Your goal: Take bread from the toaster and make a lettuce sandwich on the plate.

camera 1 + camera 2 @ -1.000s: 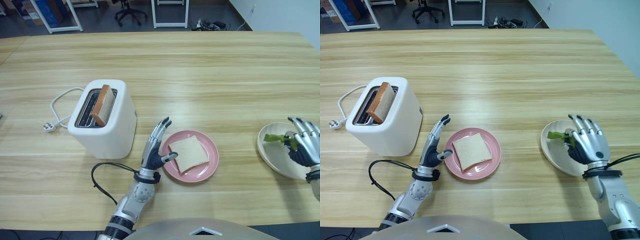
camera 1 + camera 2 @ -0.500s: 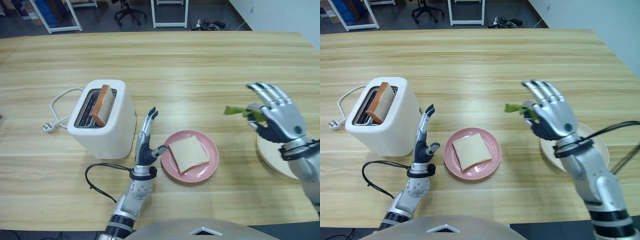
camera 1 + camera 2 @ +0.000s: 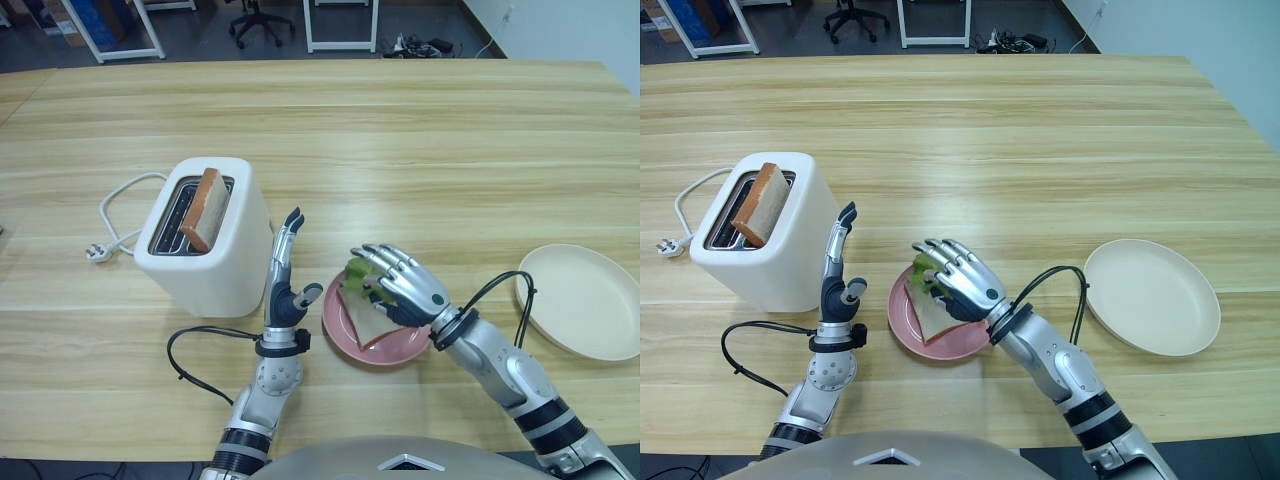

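A white toaster (image 3: 210, 240) stands at the left with one brown slice of bread (image 3: 204, 208) sticking up from its slot. A pink plate (image 3: 382, 347) lies in front of me with a white bread slice (image 3: 362, 319) on it. My right hand (image 3: 400, 290) hovers over that slice, holding a green lettuce leaf (image 3: 356, 272) at the plate's far-left side. My left hand (image 3: 286, 285) stands upright and open between the toaster and the pink plate, holding nothing.
A cream plate (image 3: 584, 302) lies bare at the right. The toaster's white cord and plug (image 3: 101, 251) trail to the left on the wooden table (image 3: 400, 150). Black cables run from both wrists.
My right hand carried the lettuce from the cream plate, up and leftward, down over the bread on the pink plate. My left hand drew left a little, away from the pink plate.
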`<state>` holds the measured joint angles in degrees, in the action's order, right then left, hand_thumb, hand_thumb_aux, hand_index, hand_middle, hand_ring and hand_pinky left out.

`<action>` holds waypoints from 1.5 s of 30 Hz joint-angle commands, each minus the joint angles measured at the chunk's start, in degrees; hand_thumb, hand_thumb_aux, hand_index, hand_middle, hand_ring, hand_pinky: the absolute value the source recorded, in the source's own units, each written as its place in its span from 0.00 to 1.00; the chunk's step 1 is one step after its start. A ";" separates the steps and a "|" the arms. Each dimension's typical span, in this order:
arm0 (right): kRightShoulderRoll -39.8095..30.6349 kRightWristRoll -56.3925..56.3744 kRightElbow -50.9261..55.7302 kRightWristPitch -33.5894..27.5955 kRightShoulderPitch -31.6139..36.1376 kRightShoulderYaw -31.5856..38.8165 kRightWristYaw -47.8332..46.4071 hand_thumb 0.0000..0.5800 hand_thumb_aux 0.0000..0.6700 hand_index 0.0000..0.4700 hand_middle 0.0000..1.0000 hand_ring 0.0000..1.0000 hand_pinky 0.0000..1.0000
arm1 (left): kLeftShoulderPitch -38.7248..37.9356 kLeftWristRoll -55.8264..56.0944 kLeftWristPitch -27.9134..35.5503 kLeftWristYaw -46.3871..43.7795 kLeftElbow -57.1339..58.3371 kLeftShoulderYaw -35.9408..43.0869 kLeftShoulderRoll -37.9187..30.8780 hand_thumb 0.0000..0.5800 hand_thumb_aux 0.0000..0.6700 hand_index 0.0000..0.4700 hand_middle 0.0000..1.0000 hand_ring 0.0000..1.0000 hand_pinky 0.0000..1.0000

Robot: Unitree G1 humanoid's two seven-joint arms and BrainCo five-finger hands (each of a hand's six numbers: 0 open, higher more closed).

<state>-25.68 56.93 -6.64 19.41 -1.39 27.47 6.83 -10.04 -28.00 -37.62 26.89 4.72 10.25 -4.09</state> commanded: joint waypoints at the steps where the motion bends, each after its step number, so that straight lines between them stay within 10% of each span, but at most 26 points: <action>1: -1.60 0.92 -0.74 0.52 -3.37 0.82 -0.21 1.00 1.00 1.00 0.00 0.00 0.00 | -0.46 0.08 0.21 -0.18 -0.01 -0.59 0.38 0.00 0.00 0.00 0.00 0.00 0.00; 26: -5.11 3.91 -2.97 -1.38 -6.97 -2.11 1.06 1.00 0.97 0.97 0.00 0.00 0.00 | -1.28 -0.49 0.20 -1.03 -0.26 -1.12 0.42 0.00 0.00 0.00 0.00 0.00 0.00; 27: -5.13 4.14 -3.06 -1.41 -7.08 -2.02 1.11 0.92 0.72 0.72 0.00 0.00 0.00 | -1.25 -0.46 0.18 -1.10 -0.24 -1.17 0.41 0.00 0.00 0.00 0.00 0.00 0.00; 29: -5.24 4.41 -3.51 -1.39 -7.43 -2.05 1.14 0.79 0.55 0.55 0.00 0.00 0.00 | -1.20 -0.42 0.15 -1.23 -0.21 -1.26 0.40 0.00 0.00 0.00 0.00 0.00 0.00; 31: -5.63 4.11 -4.24 -1.22 -7.94 -2.31 0.57 0.40 0.23 0.23 0.00 0.00 0.00 | -1.19 -0.42 0.13 -1.28 -0.19 -1.37 0.40 0.00 0.00 0.00 0.00 0.00 0.00; 32: -5.82 3.74 -4.70 -1.18 -8.31 -2.59 0.35 0.00 0.00 0.00 0.00 0.00 0.00 | -1.19 -0.45 0.12 -1.28 -0.19 -1.43 0.40 0.00 0.00 0.00 0.00 0.00 0.00; 45: -8.93 -2.97 -19.97 -2.34 -15.55 -15.98 -0.60 0.00 0.00 0.00 0.00 0.00 0.00 | -1.98 -9.00 -0.98 1.48 -5.49 -2.39 -1.07 0.00 0.00 0.00 0.00 0.00 0.00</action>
<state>-34.52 56.51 -23.89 17.46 -16.24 14.62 6.71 -11.31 -31.57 -38.35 26.59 3.24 8.29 -3.96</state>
